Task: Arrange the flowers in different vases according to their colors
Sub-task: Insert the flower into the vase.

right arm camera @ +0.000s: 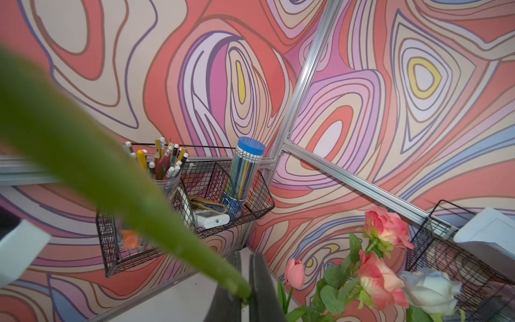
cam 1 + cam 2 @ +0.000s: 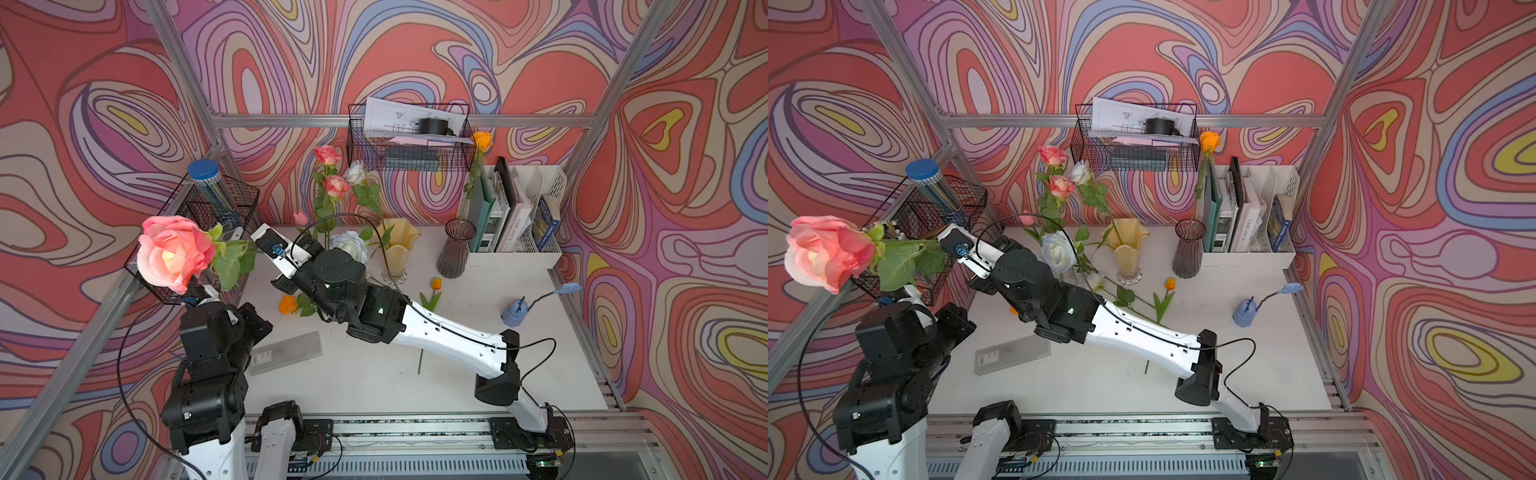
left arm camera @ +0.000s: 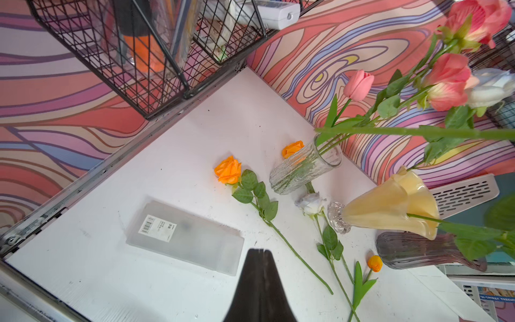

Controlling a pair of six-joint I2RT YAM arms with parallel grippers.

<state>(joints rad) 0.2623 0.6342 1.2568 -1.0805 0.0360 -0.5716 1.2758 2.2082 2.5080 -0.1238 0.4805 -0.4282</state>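
Hanging high over the bench's (image 2: 374,386) left edge, a large pink rose (image 2: 174,251) is shown in a top view. In the left wrist view, the left fingers (image 3: 250,278) are seen pressed together, empty. In the right wrist view, the rose's stem (image 1: 125,195) is clamped between the right fingers (image 1: 263,281).

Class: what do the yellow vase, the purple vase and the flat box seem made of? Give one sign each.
Yellow vase: likely glossy milky glass; clear knobbed foot. Purple vase: likely smoky ribbed glass; see-through. Flat box: probably frosted plastic; cloudy, barcode label.
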